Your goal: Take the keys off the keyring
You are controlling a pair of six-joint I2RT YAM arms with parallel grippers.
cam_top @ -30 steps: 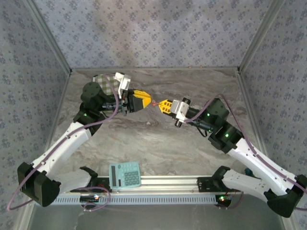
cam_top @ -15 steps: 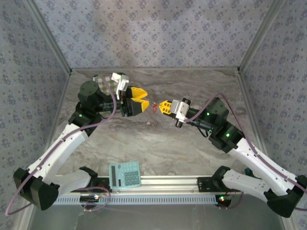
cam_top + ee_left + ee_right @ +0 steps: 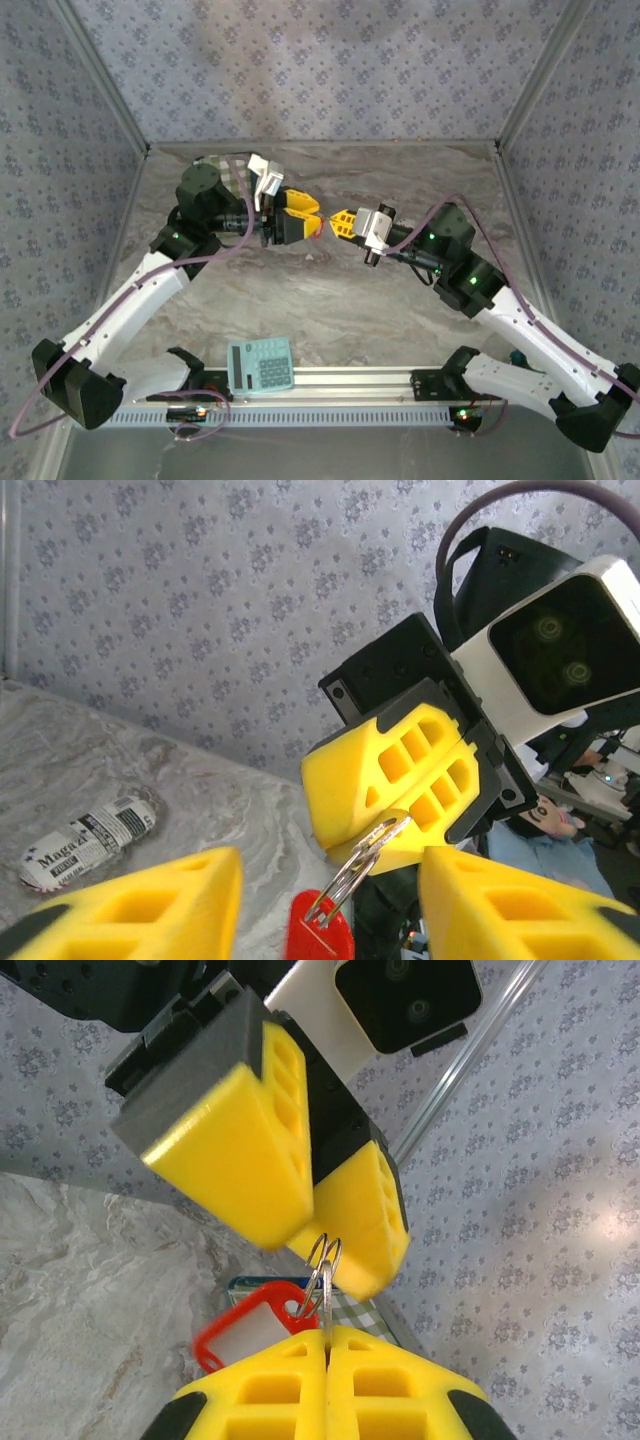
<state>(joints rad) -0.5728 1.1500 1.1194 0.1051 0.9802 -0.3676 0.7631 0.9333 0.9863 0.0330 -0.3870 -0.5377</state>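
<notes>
The keyring is thin bright metal wire, polished and reflective. The red key tag on it looks like glossy plastic, with a pale matt insert. The fingers of the left end effector and those of the right end effector are matt yellow plastic moulded with open cells, on black plastic mounts. The counter has a smooth marble-patterned finish. The calculator is teal plastic; the rail is dull silver metal

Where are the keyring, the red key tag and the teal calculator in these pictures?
keyring (image 3: 325, 1285), right wrist view, on its metal loops.
red key tag (image 3: 243, 1333), right wrist view, on its white label window.
calculator (image 3: 261, 365), top external view, on its keypad.
</notes>
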